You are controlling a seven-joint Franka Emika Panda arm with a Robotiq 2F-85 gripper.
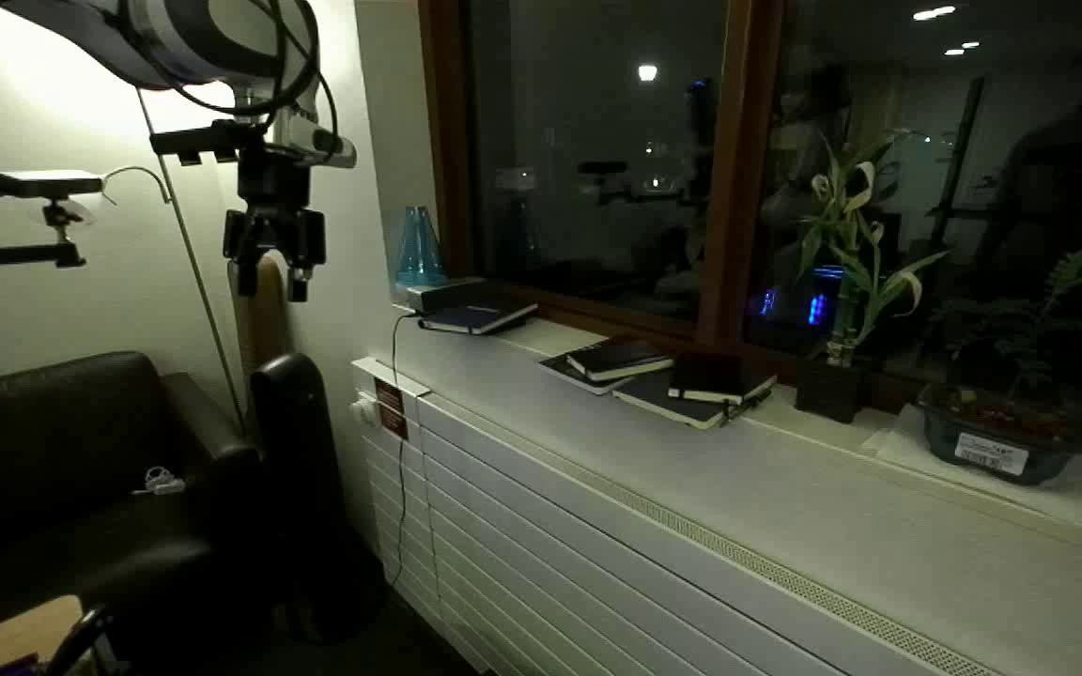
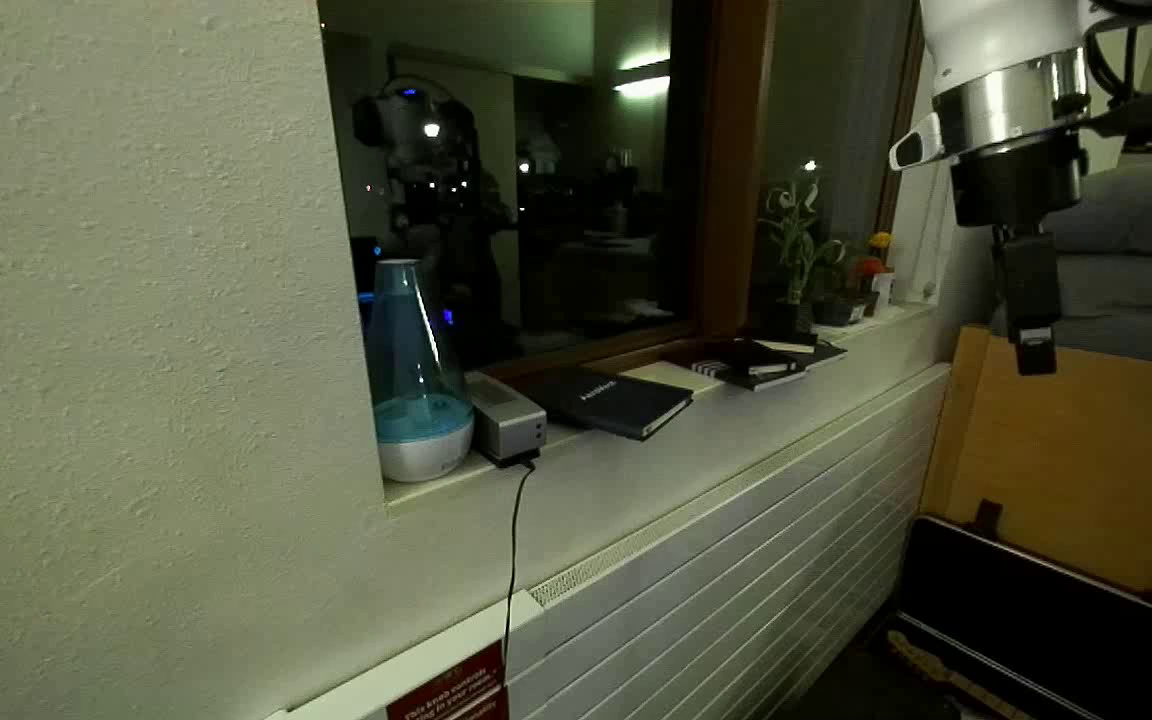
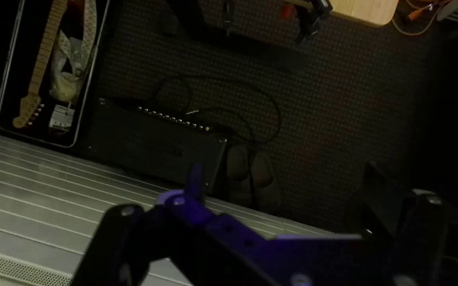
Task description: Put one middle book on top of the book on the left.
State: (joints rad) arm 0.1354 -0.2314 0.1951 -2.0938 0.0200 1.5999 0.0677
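The left book point(image 1: 477, 317), dark with a light page edge, lies flat on the windowsill; in an exterior view its cover point(image 2: 608, 398) shows pale lettering. The middle books lie as an overlapping group. A small black book point(image 1: 618, 359) rests on a grey notebook point(image 1: 567, 373). Another black book point(image 1: 718, 377) rests on a larger dark book point(image 1: 668, 395). The group also shows, foreshortened, in an exterior view point(image 2: 748, 356). My gripper point(image 1: 273, 282) hangs in the air, away from the books, fingers apart and empty. It also shows edge-on point(image 2: 1036, 345). In the wrist view the gripper point(image 3: 284, 178) is open; no books show there.
A blue humidifier point(image 2: 418, 400) and a grey box point(image 2: 508, 418) with a cable stand beside the left book. A plant pot point(image 1: 827, 390) and a planter point(image 1: 992, 449) stand past the group. The window frame point(image 1: 738, 188) rises behind; the radiator point(image 1: 597, 535) is below.
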